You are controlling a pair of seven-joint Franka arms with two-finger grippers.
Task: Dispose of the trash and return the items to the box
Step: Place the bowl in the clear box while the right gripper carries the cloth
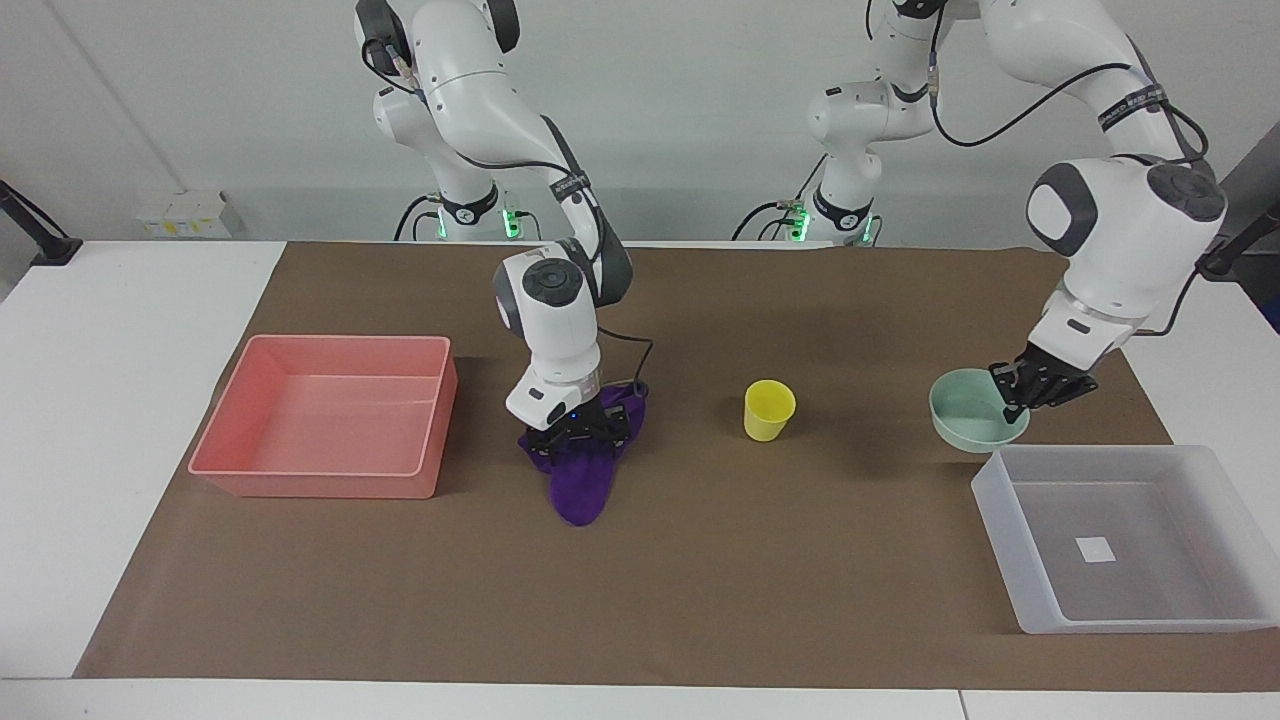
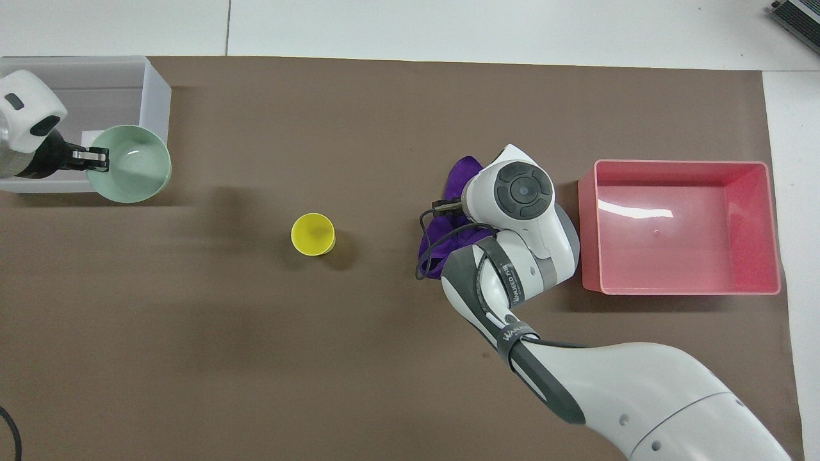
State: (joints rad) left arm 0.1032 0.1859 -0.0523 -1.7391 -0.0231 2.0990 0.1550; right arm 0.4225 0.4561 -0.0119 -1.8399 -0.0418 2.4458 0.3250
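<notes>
- Right then, your left claw (image 1: 1012, 392) was pinching the rim of the green bowl (image 1: 968, 422), one finger inside and one outside, and the bowl was held off the table, tilted a little.
- Seen from overhead, that bowl (image 2: 130, 163) was over the edge of the clear box (image 2: 156, 96) that faces the robots, partly over the box and partly over the brown mat (image 2: 384, 358).
- You had the clear box (image 1: 1240, 520) sitting at the left arm's end of the table, with a small white square (image 1: 1094, 549) on its floor.
- Your right claw (image 1: 580, 432) was down on the purple rag (image 1: 580, 490), its fingers sunk into the folds; I could not tell whether they were spread or pressed together.
- From overhead, the right arm's wrist covered the right part of the rag (image 2: 462, 180), but a broad left part still showed.
- You could see the rag lying on the mat beside the pink tray (image 1: 240, 420), apart from it and not touching.
- You had the yellow cup (image 1: 769, 410) standing upright on the mat between the rag and the bowl, apart from both, with neither claw near it.
</notes>
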